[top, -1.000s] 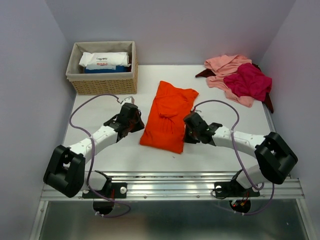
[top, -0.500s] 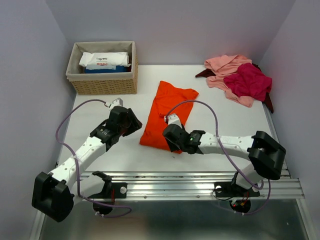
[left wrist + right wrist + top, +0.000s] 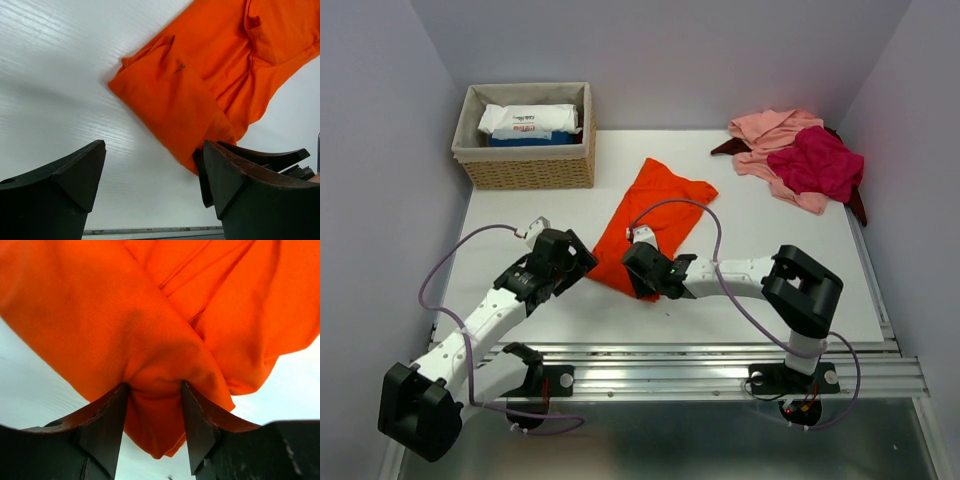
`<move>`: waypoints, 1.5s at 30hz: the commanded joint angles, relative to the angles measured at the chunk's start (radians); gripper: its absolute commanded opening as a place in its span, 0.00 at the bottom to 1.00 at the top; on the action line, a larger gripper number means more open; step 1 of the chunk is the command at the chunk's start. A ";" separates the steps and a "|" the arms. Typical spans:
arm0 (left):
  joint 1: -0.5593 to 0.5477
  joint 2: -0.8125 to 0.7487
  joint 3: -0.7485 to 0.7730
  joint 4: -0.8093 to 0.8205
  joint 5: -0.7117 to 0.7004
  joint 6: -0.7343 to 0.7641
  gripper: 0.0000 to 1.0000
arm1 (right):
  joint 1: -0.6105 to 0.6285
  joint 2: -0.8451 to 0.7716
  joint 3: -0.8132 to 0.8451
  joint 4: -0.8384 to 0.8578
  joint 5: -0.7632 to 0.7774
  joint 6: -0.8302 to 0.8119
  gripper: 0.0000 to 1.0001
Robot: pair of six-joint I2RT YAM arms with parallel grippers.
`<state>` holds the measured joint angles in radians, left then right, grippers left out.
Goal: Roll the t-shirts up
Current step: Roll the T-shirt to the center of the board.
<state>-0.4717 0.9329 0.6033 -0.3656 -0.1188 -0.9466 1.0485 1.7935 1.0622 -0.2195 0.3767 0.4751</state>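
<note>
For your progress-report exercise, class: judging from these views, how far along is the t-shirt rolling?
Done: the orange t-shirt lies folded into a strip, near end turned over. In hand: the right jaws stand half open over that end; the left jaws stand open beside it. Left: finishing the roll, then the pink shirt, magenta shirt and maroon shirt heaped far right.

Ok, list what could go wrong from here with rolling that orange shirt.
1. Only the right end effector is on the orange t-shirt, half open over one spot of its near fold. The left end effector is open and off the cloth, so the left corner may unroll or lag.
2. The shirt lies slanted on the table, so a one-sided pull may skew it more.
3. The right arm's purple cable loops over the shirt and might snag it.
</note>
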 commanded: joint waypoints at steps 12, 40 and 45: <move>0.126 0.042 0.061 -0.033 -0.079 0.035 0.89 | 0.045 -0.006 0.119 0.023 0.013 -0.157 0.71; 0.249 0.135 -0.143 0.304 0.332 0.026 0.88 | 0.100 0.080 0.085 0.117 0.081 -0.213 0.03; 0.249 0.122 -0.178 0.347 0.320 0.034 0.88 | 0.056 0.034 0.067 0.135 -0.047 -0.123 0.01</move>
<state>-0.2272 1.0798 0.4412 -0.1059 0.1818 -0.9157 1.1297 1.8854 1.1328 -0.1207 0.4366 0.2604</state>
